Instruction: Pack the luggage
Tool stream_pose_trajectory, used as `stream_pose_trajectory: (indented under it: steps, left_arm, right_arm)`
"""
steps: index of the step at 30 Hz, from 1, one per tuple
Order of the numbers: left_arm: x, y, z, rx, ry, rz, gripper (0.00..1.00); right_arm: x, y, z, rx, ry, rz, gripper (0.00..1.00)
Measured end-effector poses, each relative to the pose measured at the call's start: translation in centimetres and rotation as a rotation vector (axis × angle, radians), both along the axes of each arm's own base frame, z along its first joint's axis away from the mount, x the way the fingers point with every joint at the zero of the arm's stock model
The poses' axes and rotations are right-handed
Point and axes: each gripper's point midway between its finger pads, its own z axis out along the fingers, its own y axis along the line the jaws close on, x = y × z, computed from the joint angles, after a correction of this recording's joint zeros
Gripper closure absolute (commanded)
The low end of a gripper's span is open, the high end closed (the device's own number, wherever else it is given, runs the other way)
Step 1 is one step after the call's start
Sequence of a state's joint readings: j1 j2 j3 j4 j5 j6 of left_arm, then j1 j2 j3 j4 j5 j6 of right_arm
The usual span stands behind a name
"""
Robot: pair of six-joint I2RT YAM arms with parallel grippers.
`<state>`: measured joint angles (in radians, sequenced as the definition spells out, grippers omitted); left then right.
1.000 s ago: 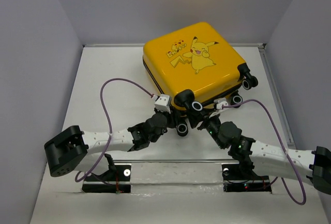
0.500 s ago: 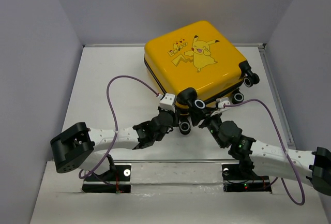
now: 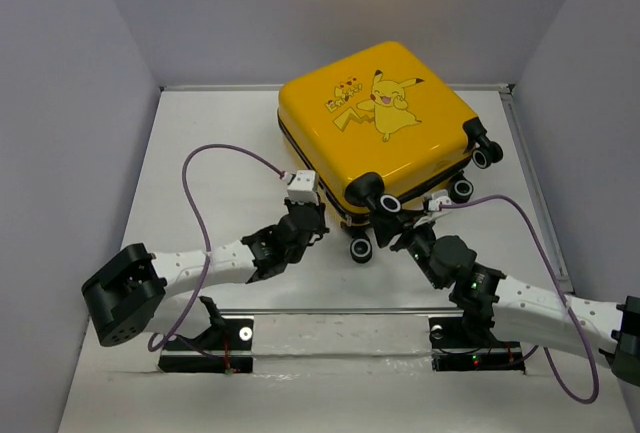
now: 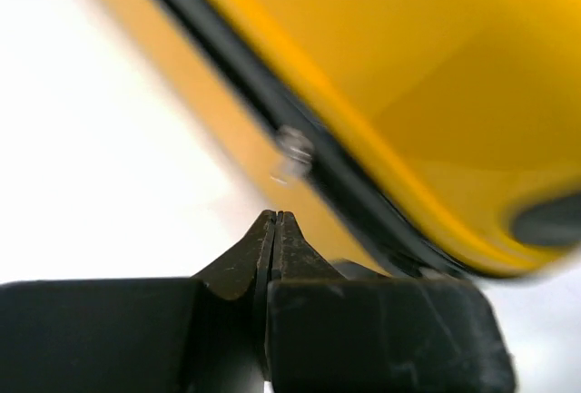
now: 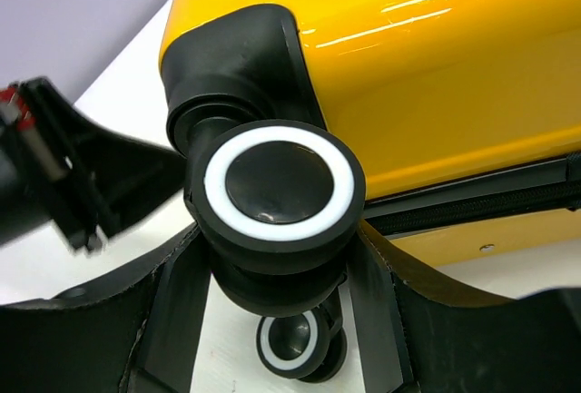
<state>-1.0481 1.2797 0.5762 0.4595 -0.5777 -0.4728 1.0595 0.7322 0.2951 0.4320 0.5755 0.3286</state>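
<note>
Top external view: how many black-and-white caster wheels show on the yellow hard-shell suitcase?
4: far-right wheel; lower right wheel; upper near-corner wheel; lower near-corner wheel. None seems hidden.

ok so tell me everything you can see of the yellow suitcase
The luggage is a glossy yellow hard-shell case, closed, lying Pikachu print up on the white table, one corner toward the arms. A black zipper seam rings its side; black casters with white rings line the near right edge. The right gripper clasps the near corner caster; the shut left gripper points at the seam, contact unclear.
</note>
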Motion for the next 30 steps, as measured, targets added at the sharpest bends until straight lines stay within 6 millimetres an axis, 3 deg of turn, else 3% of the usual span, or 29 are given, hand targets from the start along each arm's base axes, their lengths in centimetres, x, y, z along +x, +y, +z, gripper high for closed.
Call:
stream_pose_trajectory:
  steps: [4,8,11,14,15,17,20,24,30]
  left_arm:
    - [2.0,4.1,-0.4,0.052,0.007,0.137,0.94]
    - [2.7,5.3,0.2,0.048,0.005,0.158,0.94]
    - [2.3,3.6,1.2,-0.005,-0.007,0.047,0.94]
    - [-0.3,0.6,1.2,-0.071,0.002,-0.132,0.87]
    - [-1.1,0.0,0.8,-0.075,0.01,-0.173,0.82]
    - [-3.3,-1.3,-0.3,-0.07,0.032,-0.263,0.63]
    - [-6.2,-2.5,-1.8,-0.058,0.061,-0.361,0.46]
    - [-6.4,-2.7,-1.7,-0.063,0.051,-0.373,0.36]
    - [-5.3,-3.4,-2.3,-0.034,0.039,-0.351,0.38]
  right_arm:
    - [-0.4,-0.3,0.0,-0.007,0.004,0.009,0.93]
    - [-0.8,-0.5,-0.2,-0.014,0.01,0.018,0.93]
    - [-0.8,-0.4,-0.3,-0.015,0.013,0.019,0.93]
    - [-0.6,-0.2,-0.3,-0.023,0.02,0.016,0.93]
    - [-0.6,-0.1,-0.3,-0.027,0.022,0.017,0.93]
    - [-0.5,0.1,-0.3,-0.035,0.026,0.02,0.93]
    - [-0.4,0.6,-0.2,-0.048,0.034,0.026,0.93]
    - [-0.3,1.0,-0.3,-0.054,0.039,0.033,0.93]
    - [-0.1,1.8,-0.4,-0.034,0.046,0.041,0.93]
